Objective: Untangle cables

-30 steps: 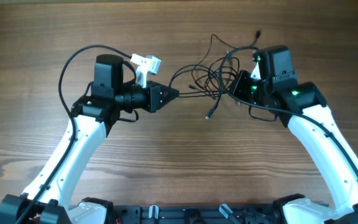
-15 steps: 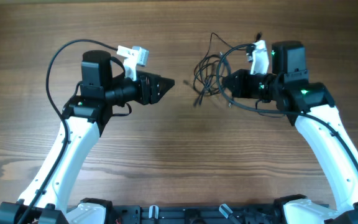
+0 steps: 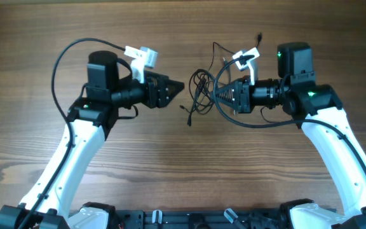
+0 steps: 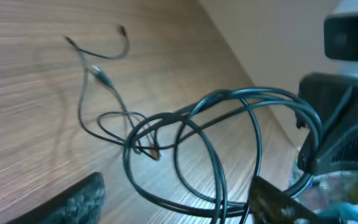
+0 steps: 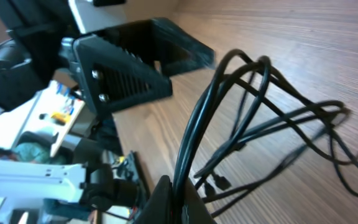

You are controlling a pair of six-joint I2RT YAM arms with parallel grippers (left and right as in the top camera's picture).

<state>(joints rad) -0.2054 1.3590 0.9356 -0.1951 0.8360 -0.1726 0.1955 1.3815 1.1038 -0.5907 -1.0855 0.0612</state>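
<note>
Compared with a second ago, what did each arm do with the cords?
The left gripper has let go of the strand it was pulling and now stands open, a little higher on the table. The right gripper has turned at the wrist and swung left toward the centre, carrying the cables with it. They are now bunched instead of stretched out. Unchanged: the right gripper stays shut on the cables.
</note>
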